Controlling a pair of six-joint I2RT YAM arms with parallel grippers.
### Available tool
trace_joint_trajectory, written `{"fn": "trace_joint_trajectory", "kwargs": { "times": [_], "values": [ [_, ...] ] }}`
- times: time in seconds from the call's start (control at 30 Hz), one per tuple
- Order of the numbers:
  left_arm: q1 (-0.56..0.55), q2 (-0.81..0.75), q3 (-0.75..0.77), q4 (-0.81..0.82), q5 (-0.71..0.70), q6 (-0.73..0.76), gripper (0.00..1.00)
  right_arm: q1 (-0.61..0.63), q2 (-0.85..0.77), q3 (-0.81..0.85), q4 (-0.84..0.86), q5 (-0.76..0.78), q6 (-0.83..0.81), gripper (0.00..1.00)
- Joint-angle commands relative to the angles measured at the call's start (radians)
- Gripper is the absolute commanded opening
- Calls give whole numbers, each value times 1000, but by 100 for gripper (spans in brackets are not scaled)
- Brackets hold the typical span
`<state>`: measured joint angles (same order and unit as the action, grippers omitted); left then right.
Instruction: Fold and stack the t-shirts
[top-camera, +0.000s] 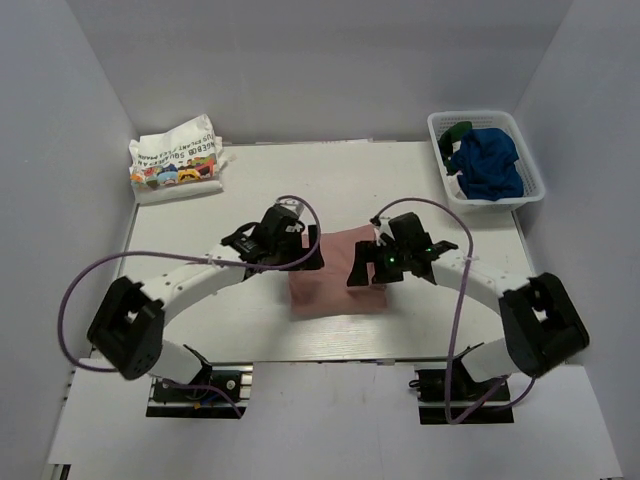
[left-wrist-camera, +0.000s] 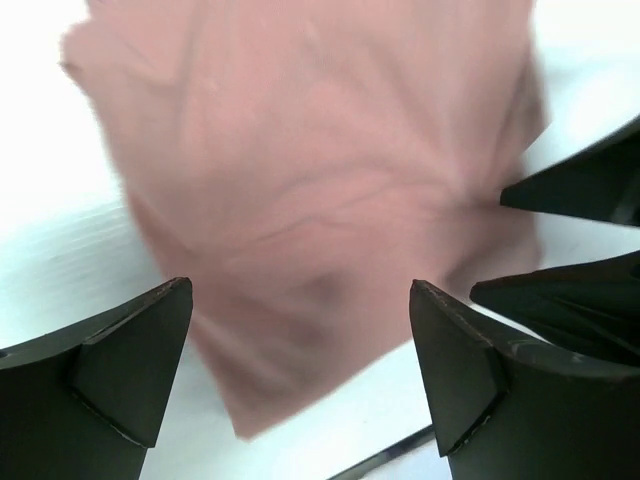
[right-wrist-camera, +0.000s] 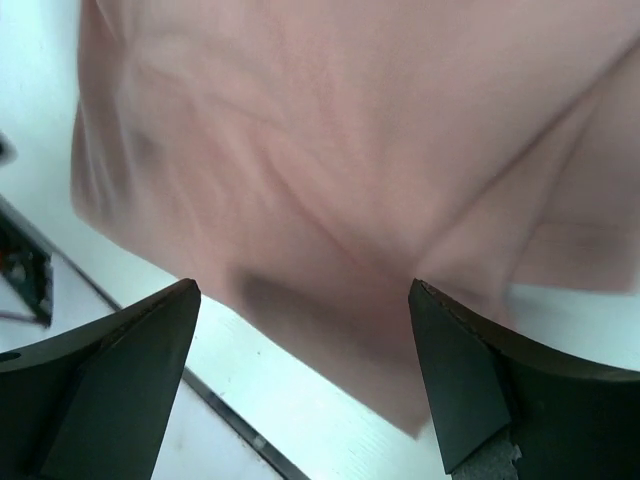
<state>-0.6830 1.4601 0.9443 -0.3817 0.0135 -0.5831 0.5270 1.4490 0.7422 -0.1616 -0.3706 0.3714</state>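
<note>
A dusty pink t-shirt (top-camera: 335, 275) lies folded into a rough rectangle at the table's middle; it fills the left wrist view (left-wrist-camera: 320, 190) and the right wrist view (right-wrist-camera: 340, 150). My left gripper (top-camera: 300, 250) is open and empty, just above the shirt's upper left corner. My right gripper (top-camera: 368, 270) is open and empty above the shirt's right edge. A folded white t-shirt with colourful print (top-camera: 178, 160) lies at the back left. A navy blue t-shirt (top-camera: 490, 165) and a dark green one (top-camera: 458, 132) lie crumpled in the basket.
A white plastic mesh basket (top-camera: 530, 165) stands at the back right. Grey walls enclose the table on three sides. The table's near edge (top-camera: 330, 362) runs just behind the arm bases. Purple cables loop beside each arm.
</note>
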Motion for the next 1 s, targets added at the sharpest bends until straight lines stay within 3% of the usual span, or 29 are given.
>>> {"fn": "trace_joint_trajectory", "kwargs": {
  "times": [0.0, 0.13, 0.37, 0.63, 0.73, 0.77, 0.83, 0.87, 0.97],
  "values": [
    [2, -102, 4, -52, -168, -55, 99, 5, -102, 49, -76, 161, -20, 91],
    [25, -77, 49, -89, -250, -64, 99, 4, -79, 88, -134, 344, -41, 91],
    [25, 69, 166, -141, -343, -55, 99, -1, 60, 161, -110, 403, -60, 91],
    [34, 184, 209, -131, -366, -46, 99, -4, 192, 227, -84, 424, -66, 77],
    [43, 209, 218, -141, -376, -46, 99, -4, 217, 226, -59, 423, -66, 51],
    [43, 218, 218, -141, -376, -46, 99, -2, 223, 238, -61, 421, -71, 26],
    [43, 218, 218, -131, -376, -46, 99, -1, 223, 240, -64, 403, -74, 5],
    [43, 227, 218, -131, -376, -46, 99, -2, 220, 247, -73, 403, -71, 0],
    [53, 227, 218, -121, -376, -56, 99, -1, 166, 243, -79, 319, -63, 0]
  ]
}}
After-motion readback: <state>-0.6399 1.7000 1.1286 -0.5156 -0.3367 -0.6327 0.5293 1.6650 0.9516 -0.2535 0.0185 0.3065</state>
